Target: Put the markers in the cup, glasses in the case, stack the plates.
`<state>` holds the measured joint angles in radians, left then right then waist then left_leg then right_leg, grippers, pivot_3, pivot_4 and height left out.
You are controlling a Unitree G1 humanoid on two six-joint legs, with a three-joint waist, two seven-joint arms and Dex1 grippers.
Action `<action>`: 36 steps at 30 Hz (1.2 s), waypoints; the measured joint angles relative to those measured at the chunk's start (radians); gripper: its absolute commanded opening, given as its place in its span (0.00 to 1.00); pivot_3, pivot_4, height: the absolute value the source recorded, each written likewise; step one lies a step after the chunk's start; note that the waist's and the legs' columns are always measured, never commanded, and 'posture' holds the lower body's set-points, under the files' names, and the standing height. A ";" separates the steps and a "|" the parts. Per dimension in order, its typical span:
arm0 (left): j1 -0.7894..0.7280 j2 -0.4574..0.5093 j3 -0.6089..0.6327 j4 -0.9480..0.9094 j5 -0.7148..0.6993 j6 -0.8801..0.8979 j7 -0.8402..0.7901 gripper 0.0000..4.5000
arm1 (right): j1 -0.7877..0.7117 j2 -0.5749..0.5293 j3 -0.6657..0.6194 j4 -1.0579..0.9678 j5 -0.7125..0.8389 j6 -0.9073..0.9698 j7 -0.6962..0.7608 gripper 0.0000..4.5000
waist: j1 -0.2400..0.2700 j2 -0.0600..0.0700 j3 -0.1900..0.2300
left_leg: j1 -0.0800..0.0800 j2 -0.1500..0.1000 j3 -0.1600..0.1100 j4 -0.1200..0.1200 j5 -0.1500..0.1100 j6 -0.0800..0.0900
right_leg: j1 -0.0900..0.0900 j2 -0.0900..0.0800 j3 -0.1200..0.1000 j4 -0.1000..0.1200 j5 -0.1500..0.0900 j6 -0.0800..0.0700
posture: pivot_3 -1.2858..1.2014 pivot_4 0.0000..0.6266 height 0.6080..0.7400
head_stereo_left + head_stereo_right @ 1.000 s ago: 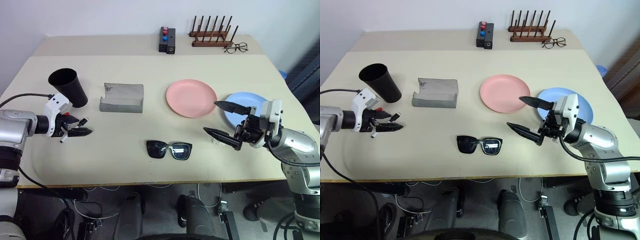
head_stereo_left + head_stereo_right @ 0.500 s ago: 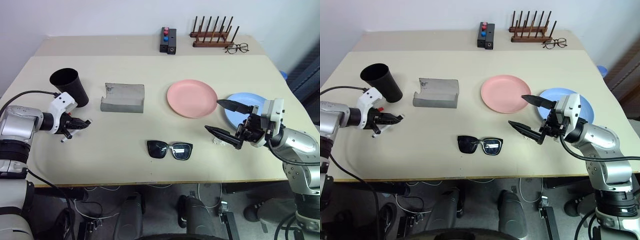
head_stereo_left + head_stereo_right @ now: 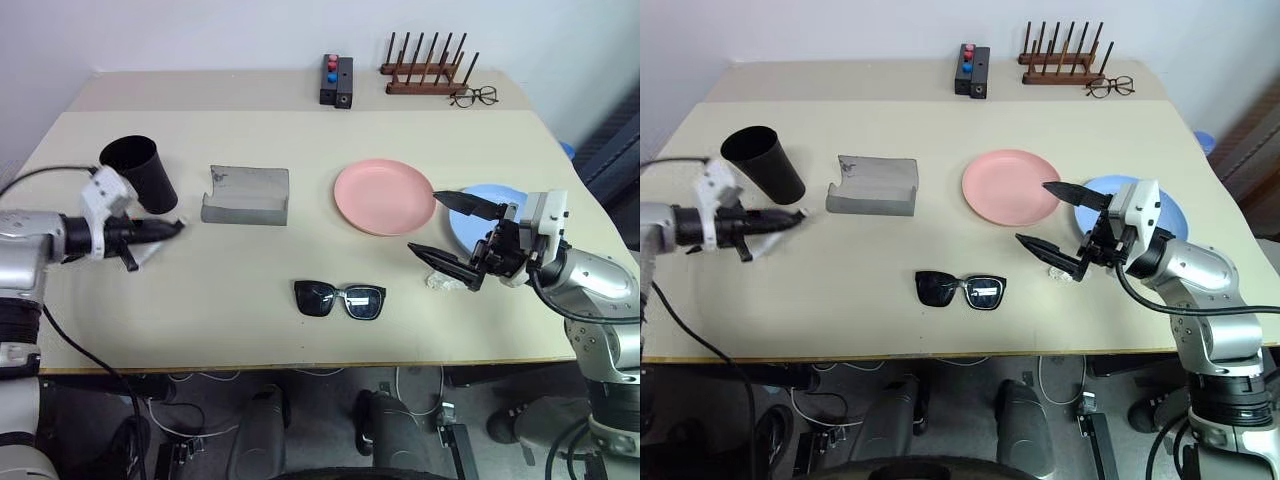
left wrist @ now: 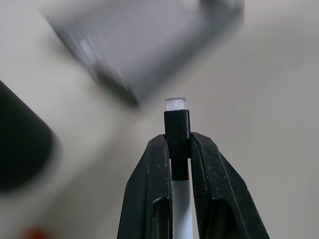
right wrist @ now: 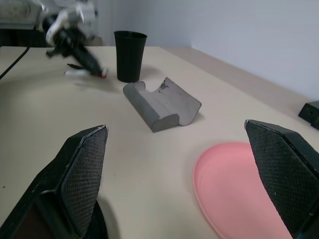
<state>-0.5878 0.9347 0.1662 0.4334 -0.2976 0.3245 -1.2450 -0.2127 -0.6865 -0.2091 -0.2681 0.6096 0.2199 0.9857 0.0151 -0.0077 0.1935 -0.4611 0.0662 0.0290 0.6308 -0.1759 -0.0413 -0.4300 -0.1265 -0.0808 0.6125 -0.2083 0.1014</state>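
My left gripper (image 3: 172,229) is shut on a marker (image 4: 177,127) with a white body and a black end, held off the table just in front of the black cup (image 3: 140,172). Another marker (image 5: 84,73), with a red end, lies on the table below that gripper. The grey case (image 3: 245,195) stands open to the right of the cup. The black sunglasses (image 3: 338,299) lie near the front edge. The pink plate (image 3: 384,196) and the blue plate (image 3: 478,236) lie side by side. My right gripper (image 3: 423,221) hovers open in front of the blue plate.
At the back stand a black box with red and blue knobs (image 3: 335,80), a wooden rack (image 3: 425,70) and wire-framed spectacles (image 3: 472,96). A small pale scrap (image 3: 437,281) lies under my right gripper.
My left gripper closed on the marker and lifted it off the table, up toward the cup. The right arm has stayed in place.
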 measured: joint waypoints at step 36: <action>-0.445 -0.252 0.312 0.727 -0.131 -0.785 0.291 0.01 | 0.033 -0.020 -0.022 -0.063 0.005 0.071 -0.029 1.00 | -0.003 -0.002 -0.001 | 0.002 0.000 0.000 0.001 0.001 0.000 | 0.002 0.001 0.000 0.002 0.002 0.005 | 0.52 0.24 1.00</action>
<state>-1.0324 0.6831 0.4787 1.1601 -0.4286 -0.4609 -0.9542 -0.1798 -0.7068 -0.2312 -0.3310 0.6149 0.2904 0.9568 0.0125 -0.0092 0.1929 -0.4592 0.0660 0.0287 0.6315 -0.1752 -0.0414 -0.4277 -0.1257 -0.0809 0.6142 -0.2059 0.1060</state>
